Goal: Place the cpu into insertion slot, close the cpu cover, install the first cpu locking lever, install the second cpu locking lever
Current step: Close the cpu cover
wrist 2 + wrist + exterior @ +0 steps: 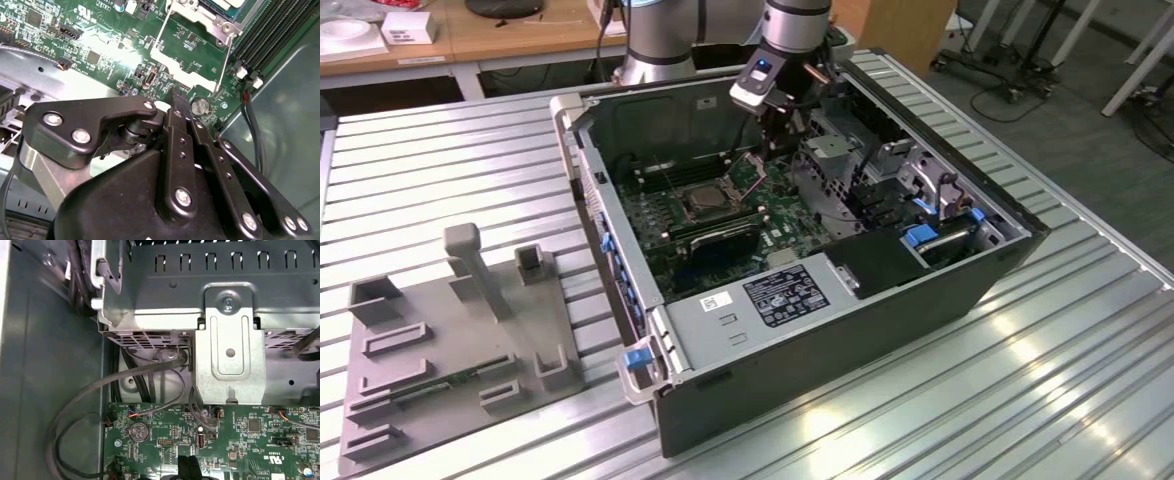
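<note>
Hanging inside the open computer case (894,320), the pincer (176,100) hovered low over the green motherboard (100,45). Its fingertips were pressed together, with nothing seen between them. The tips sat just beside a coin battery (201,106), near the board's edge by the case wall.

The cpu cover (196,15) stood raised off the insertion slot (698,205), tilted toward the pincer. Green board showed through its cut-out centre in the second wrist view. Two thin strips of its own frame ran along either side of the cover. The cpu (222,3) lay flat in the slot — only a pale sliver of its top was visible, past the cover's far edge in the second wrist view. Long black memory slots (270,30) ran just beside the slot.

In the exterior view the slot lay to the exterior view's left of the pincer, near it but apart.

The first wrist view looked across the board's edge at a silvery metal bracket (230,340) on the chassis. Dark cables (100,390) looped down from the chassis to the board.

The case lay on its side on a slatted metal tabletop (1014,400). A grey fixture tray (454,340) with upright posts sat on the tabletop to the exterior view's left of the case — near it, not touching.
</note>
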### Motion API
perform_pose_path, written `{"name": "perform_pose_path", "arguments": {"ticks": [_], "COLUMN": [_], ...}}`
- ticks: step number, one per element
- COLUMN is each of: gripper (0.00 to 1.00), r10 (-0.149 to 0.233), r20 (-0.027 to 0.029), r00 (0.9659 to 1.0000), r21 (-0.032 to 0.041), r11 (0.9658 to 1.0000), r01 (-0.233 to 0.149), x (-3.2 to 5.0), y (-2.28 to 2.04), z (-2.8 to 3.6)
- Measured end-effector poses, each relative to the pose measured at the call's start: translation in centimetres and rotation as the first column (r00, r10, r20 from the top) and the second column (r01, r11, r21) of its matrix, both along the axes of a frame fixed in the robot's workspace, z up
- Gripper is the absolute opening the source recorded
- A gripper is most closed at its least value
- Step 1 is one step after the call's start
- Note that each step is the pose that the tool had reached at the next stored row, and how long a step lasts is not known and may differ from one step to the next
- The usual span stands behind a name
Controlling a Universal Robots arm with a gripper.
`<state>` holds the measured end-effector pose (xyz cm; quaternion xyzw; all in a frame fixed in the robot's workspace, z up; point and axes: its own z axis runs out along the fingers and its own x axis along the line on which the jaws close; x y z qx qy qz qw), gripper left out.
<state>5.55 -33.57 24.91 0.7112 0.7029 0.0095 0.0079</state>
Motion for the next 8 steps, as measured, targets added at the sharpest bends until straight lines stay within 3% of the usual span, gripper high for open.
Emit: {"name": "perform_pose_path", "arguments": {"ticks": [8], "gripper": [0.11], "r10": [0.000], "r20": [0.0000], "r00": [1.0000], "r21": [-0.0001], "r11": [1.0000], "r01": [0.000], "x": [0.00], "y": [0.00], "z": [-0.73]}}
